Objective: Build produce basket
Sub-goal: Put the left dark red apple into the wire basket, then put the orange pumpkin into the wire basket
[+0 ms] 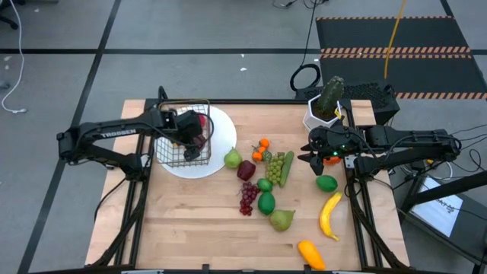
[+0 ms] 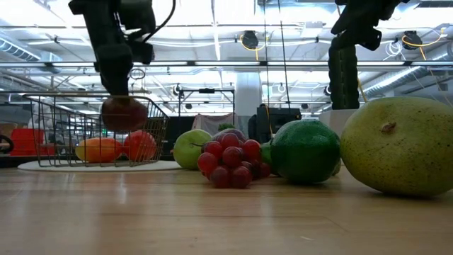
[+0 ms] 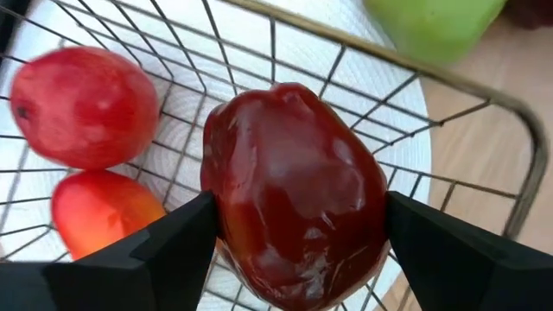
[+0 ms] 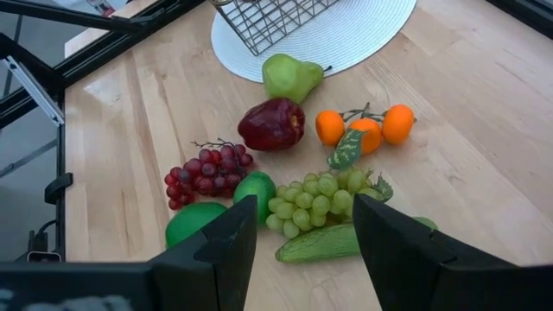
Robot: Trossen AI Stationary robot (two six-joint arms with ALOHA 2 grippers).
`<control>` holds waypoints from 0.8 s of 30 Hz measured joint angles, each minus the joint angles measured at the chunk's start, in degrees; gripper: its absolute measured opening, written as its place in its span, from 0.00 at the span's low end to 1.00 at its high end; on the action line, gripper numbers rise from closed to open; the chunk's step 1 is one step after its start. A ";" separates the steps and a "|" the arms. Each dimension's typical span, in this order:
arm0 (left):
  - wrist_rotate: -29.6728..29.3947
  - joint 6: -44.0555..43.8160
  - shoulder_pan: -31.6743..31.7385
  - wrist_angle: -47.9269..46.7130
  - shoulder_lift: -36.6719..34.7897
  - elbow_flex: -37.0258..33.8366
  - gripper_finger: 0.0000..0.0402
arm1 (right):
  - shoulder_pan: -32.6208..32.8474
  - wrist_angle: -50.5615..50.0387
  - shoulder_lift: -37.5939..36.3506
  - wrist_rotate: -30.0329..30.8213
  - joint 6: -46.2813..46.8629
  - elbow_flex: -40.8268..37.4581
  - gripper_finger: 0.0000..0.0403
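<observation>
While the left gripper (image 3: 294,233) is hanging inside the basket (image 1: 183,135), its fingers are clamping a dark red apple (image 3: 294,190) by the sides, above the wire floor. Two more red-orange fruits (image 3: 82,104) are lying on that floor beside it. The basket is sitting on a white plate (image 1: 221,148) near the table's (image 1: 183,228) far left corner, and its wire walls are closing in on the gripper on every side (open room only upward). The right gripper (image 4: 298,233) is hovering with fingers parted and empty just to the right of the green grapes (image 4: 315,199) and cucumber (image 4: 315,244), close to the cactus pot (image 1: 323,114) at the far right edge. Loose produce is crowding the table's middle: a pear (image 1: 232,159), another dark apple (image 1: 246,170), oranges (image 1: 261,149), red grapes (image 1: 248,198), limes (image 1: 266,202). A banana (image 1: 329,215) is lying toward the right, with bare wood at the near left. One orange-yellow piece (image 1: 310,255) is being cut off at the near edge. From the low view, a big pear (image 2: 400,145) is blocking most of the right side.
</observation>
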 joint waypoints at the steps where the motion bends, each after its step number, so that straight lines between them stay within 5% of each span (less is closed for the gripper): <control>1: 0.02 -0.10 0.00 0.55 0.00 -0.67 0.78 | 0.00 0.06 0.00 -0.01 0.02 -0.01 0.46; 15: 0.63 -1.19 -0.22 2.01 0.00 -2.90 0.79 | 0.00 0.19 0.00 -0.03 0.02 -0.02 0.46; 24: 3.85 -2.99 -0.22 4.50 0.00 -2.92 0.92 | 0.00 0.19 0.00 -0.02 0.04 -0.02 0.46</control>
